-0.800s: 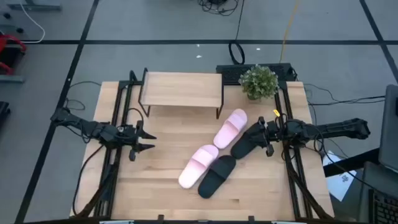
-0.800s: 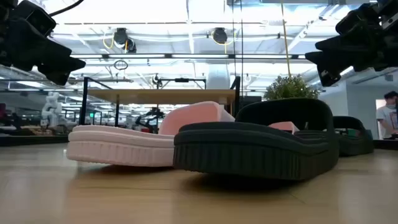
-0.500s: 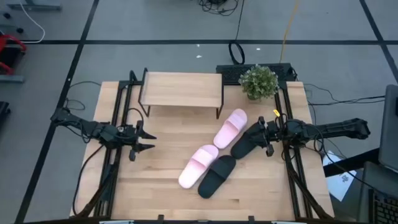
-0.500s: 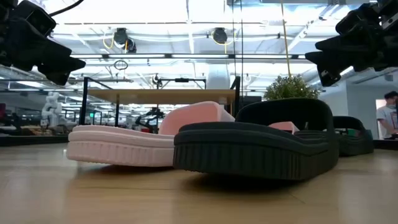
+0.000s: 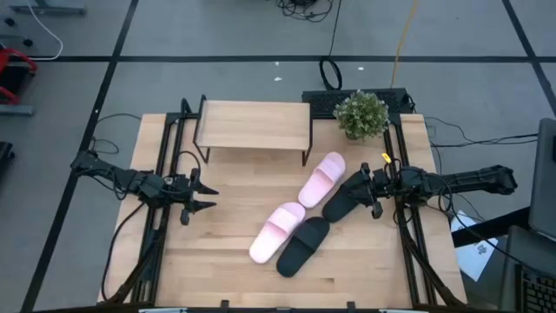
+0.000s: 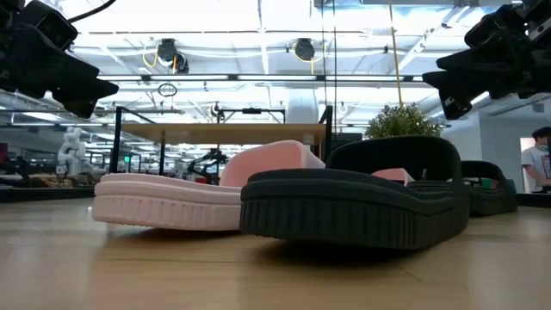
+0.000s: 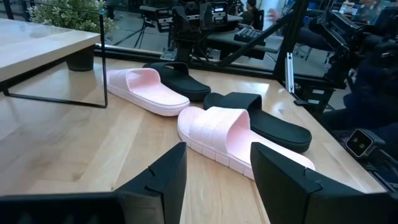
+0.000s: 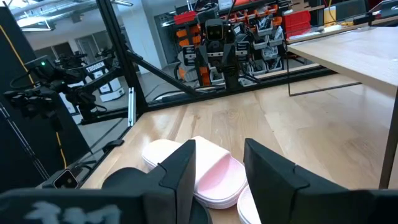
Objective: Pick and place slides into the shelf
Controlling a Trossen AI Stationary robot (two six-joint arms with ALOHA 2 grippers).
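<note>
Four slides clustered on tabletop, none on shelf. Right hand open, empty, beside nearest black slide. Left hand open, empty, waiting. Best pinched across strap, lifted level.

A small green leafy potted plant stands on the light wooden desk, just beyond the right pincer toward the back edge. A black cable loop lies on the grey floor farther back.
</note>
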